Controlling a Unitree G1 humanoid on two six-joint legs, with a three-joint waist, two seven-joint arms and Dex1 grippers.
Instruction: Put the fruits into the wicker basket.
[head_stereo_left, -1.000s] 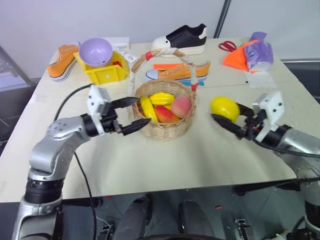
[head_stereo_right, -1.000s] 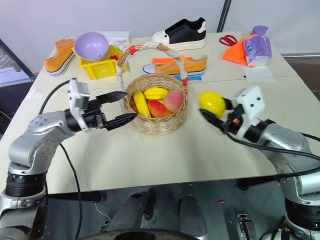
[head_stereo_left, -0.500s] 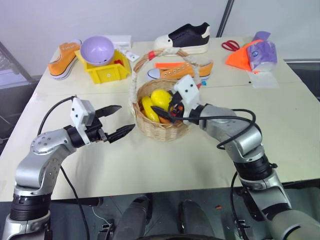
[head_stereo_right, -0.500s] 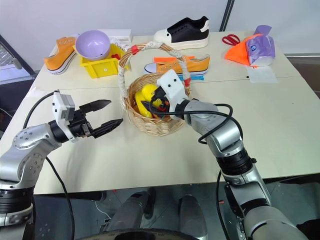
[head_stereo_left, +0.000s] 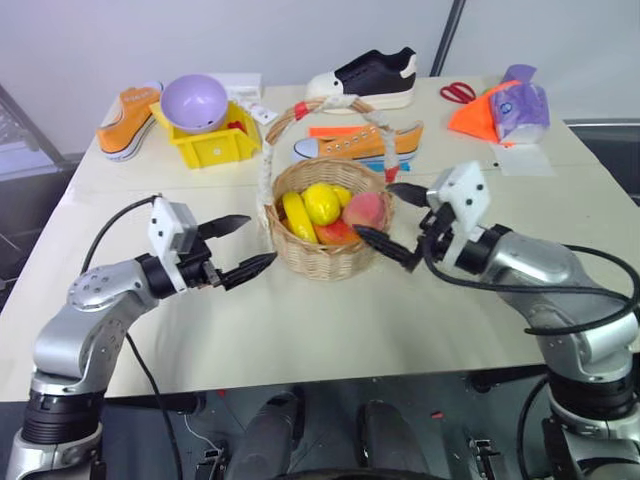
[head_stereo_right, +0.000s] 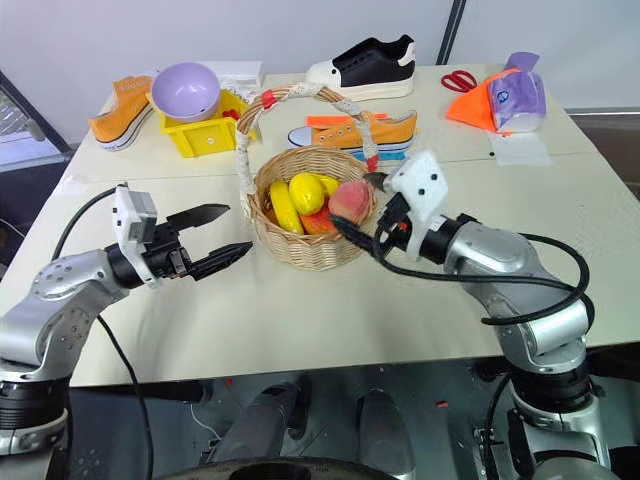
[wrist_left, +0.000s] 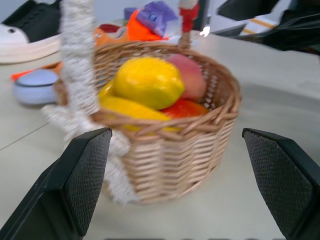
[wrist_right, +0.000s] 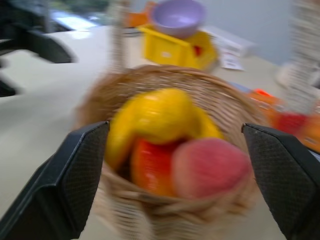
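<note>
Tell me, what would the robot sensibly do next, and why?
Probably draw the right gripper back from the wicker basket. Its jaws stand open and empty beside the rim, and the lemon, the peach and the other fruits lie inside. No fruit shows loose on the table, so the job looks done.

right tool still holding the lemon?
No. The right tool is open and empty beside the basket, and the lemon lies in the basket on the other fruits.
</note>
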